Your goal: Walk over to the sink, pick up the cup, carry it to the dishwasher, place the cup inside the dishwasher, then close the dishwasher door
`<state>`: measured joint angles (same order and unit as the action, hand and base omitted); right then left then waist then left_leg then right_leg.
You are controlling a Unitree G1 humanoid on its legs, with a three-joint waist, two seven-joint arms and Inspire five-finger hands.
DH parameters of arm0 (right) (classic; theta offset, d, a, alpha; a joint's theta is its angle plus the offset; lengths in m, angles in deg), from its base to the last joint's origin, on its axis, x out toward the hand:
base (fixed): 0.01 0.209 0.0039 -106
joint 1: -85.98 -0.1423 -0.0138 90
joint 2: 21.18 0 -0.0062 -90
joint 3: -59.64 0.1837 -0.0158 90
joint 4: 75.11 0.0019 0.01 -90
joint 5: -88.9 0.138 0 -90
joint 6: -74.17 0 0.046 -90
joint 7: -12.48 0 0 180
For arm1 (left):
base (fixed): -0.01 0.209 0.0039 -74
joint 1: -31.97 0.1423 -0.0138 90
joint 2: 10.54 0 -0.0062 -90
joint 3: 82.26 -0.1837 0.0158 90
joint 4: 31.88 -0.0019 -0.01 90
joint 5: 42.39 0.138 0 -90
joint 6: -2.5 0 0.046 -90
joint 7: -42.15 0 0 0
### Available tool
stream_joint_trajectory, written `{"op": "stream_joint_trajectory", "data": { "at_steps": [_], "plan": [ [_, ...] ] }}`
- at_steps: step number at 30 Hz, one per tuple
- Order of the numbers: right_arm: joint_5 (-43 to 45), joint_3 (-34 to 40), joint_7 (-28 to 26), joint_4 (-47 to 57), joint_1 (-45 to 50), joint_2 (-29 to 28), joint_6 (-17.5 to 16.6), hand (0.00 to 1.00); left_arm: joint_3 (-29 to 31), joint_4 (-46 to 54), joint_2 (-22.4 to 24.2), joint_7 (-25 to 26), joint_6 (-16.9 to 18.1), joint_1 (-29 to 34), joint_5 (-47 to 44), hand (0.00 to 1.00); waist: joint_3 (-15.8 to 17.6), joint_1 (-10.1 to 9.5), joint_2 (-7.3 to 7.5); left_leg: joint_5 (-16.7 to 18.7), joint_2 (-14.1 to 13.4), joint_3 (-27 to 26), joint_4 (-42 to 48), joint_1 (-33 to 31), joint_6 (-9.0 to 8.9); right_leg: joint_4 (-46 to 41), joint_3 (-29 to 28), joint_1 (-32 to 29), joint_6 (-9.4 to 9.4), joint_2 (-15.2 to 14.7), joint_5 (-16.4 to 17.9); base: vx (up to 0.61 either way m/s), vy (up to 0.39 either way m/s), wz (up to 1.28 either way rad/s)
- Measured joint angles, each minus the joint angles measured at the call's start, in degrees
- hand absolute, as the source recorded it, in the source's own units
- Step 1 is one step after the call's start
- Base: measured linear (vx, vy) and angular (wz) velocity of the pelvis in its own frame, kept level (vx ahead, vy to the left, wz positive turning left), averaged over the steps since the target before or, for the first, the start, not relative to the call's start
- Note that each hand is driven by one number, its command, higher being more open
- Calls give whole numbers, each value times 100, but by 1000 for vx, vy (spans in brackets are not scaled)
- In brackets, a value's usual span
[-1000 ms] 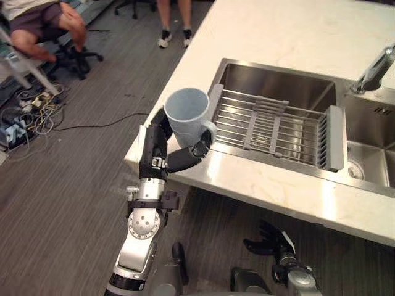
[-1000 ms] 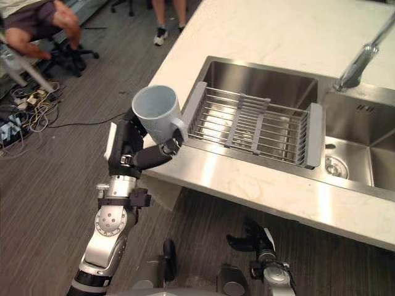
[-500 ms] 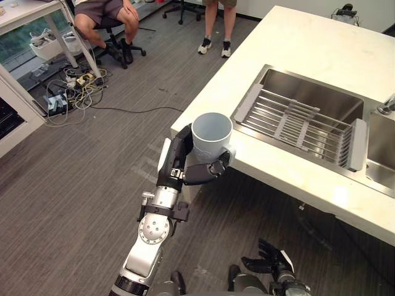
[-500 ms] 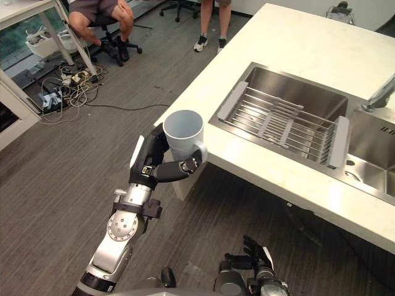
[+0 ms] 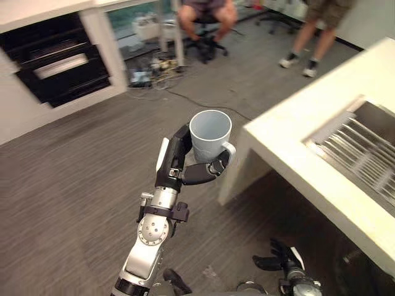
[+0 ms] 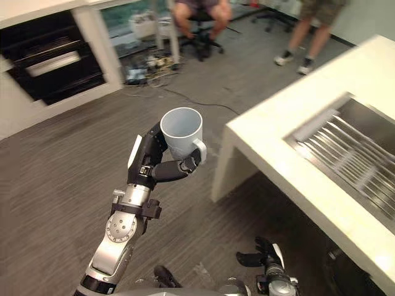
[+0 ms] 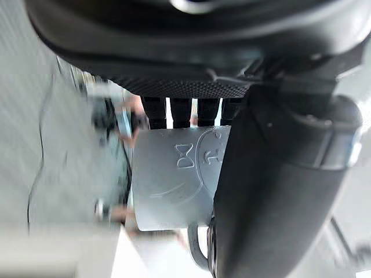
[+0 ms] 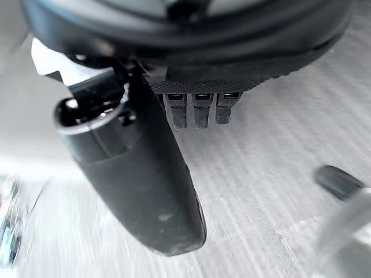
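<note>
The left hand (image 5: 178,165) was clamped round the cup (image 5: 210,131), fingers curled behind its wall and the thumb (image 5: 203,173) pressed across the front, just below the handle. In the left wrist view the fingers (image 7: 181,108) showed past the far side of the cup (image 7: 174,182), with the thumb (image 7: 272,191) lying against it. The cup was pale blue-grey, upright, mouth up, held in the air over the floor (image 5: 62,185) and touching nothing but the hand.

At 3 o'clock from the cup stood the pale counter (image 5: 290,145), its corner near the cup but apart from it. Farther along at 3 o'clock the sink (image 5: 370,132) was set into the counter, with a wire rack (image 5: 361,157) in it.

At 10 o'clock from the cup, well apart, a black appliance front (image 5: 55,65) sat in a white cabinet. At 12 o'clock a seated person (image 5: 207,12) was on a wheeled chair, with a tangle of cables (image 5: 154,77) on the floor just beside it. At 1 o'clock a standing person's legs (image 5: 305,34) showed.

The right hand (image 6: 264,257) hung low at 5 o'clock, fingers spread and loose, holding nothing.
</note>
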<state>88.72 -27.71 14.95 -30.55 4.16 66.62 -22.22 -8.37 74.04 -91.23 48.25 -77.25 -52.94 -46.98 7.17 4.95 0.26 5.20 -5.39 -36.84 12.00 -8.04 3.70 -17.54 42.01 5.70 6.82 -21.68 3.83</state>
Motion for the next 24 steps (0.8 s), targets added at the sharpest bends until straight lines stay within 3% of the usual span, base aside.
{"op": "stream_joint_trajectory", "data": {
  "at_steps": [1, 2, 3, 4, 6, 7, 9, 11, 13, 15, 16, 18, 21, 22, 24],
  "plan": [
    [-9, 35, -3, -1, -26, 0, 8, 90, 8, 0, -3, 0, -4, 49, 0, 30, 2, 1, 0, 33, 111, 125, -14, 29, 51, -327, 10, -3, -1, -172, 0, 47, 279, 135],
    [-44, 37, -14, 1, -73, -28, 12, 90, 10, 0, -11, -6, -11, 143, 0, 30, 8, 19, 8, 73, 335, 409, -20, 114, 116, -1153, -201, -137, -173, -546, -59, 91, 273, 136],
    [-120, 22, -30, 2, -114, -88, 14, 90, 57, 0, -34, -7, -14, 203, 1, 30, 28, 46, -29, 125, 475, 756, -12, 157, 193, -2000, -1082, -505, -485, -532, 241, 129, 279, 139],
    [-127, -25, -49, 15, -133, -119, 14, 90, 81, 1, -48, -6, -19, 223, 1, 30, 33, 54, -39, 123, 532, 899, -44, 177, 189, -2237, -1550, -694, -470, -371, 414, 123, 192, 136],
    [-194, -296, -125, 172, -154, -227, 6, 90, 129, 2, -138, 10, -18, 270, 0, 30, 40, 35, -48, 107, 771, 1389, -223, 307, 176, -2235, -2990, -1232, -353, 417, 989, 165, 131, 127],
    [-214, -334, -135, 209, -156, -252, 4, 90, 132, 0, -137, 10, -19, 275, -2, 30, 41, 32, -49, 109, 839, 1526, -235, 322, 181, -2120, -3261, -1352, -350, 577, 1083, 205, 97, 121],
    [-227, -353, -138, 425, -54, -360, 3, 90, 95, -17, -135, 1, -18, 274, -51, 30, 44, 78, -51, 105, 1077, 2057, -208, 354, 245, -1702, -4492, -1789, -317, 1202, 1247, 197, 39, 128],
    [-236, -344, -139, 733, 217, -402, 20, 90, 63, -39, -118, -1, -23, 299, -113, 30, 61, 44, -20, 87, 1194, 2307, -163, 508, 280, -1572, -5328, -1891, -237, 1543, 1285, 234, -5, 127],
    [-254, -340, -147, 1108, 550, -475, 60, 90, 82, 11, -125, -7, -23, 337, -115, 30, 79, -23, 70, 119, 1255, 2283, -203, 720, 227, -1474, -5369, -1878, -119, 1536, 1202, 219, -15, 110],
    [-394, -344, -185, 1449, 781, -587, 73, 90, 147, 137, -146, -6, -23, 367, -126, 30, 31, -211, 251, 217, 1259, 2176, -208, 824, 175, -1145, -5234, -1877, -114, 1482, 715, 187, -70, 62],
    [-469, -345, -237, 1624, 809, -630, 75, 90, 210, 267, -115, -8, -9, 474, -180, 30, -31, -305, 337, 355, 1139, 2141, -149, 865, 152, -803, -5129, -1743, -51, 1536, 605, 175, -133, 20],
    [-530, -347, -245, 1889, 778, -628, 67, 90, 213, 285, -108, -15, -10, 512, -238, 30, -76, -465, 348, 473, 937, 2020, -44, 858, -35, -324, -5105, -1516, -81, 1683, 581, 127, -154, -29],
    [-691, -341, -242, 2004, 753, -591, 23, 90, 122, 177, -64, -153, -13, 522, -250, 30, -141, -427, 319, 579, 610, 1982, 61, 870, -212, 166, -5091, -1256, -286, 1967, 358, 68, -125, -24],
    [-1027, -426, -239, 1204, 980, -331, 70, 90, -154, -565, -140, -371, -137, 572, -242, 30, -374, -251, 52, 209, 421, 1904, -406, 952, -277, 1288, -5222, -937, -452, 2191, -478, 45, -66, -8],
    [-1027, -426, -239, 1204, 980, -331, 70, 90, -155, -565, -140, -371, -137, 572, -242, 30, -374, -251, 52, 209, 421, 1904, -406, 952, -276, 1289, -5223, -936, -452, 2191, -479, 0, 0, 0]
  ]
}}
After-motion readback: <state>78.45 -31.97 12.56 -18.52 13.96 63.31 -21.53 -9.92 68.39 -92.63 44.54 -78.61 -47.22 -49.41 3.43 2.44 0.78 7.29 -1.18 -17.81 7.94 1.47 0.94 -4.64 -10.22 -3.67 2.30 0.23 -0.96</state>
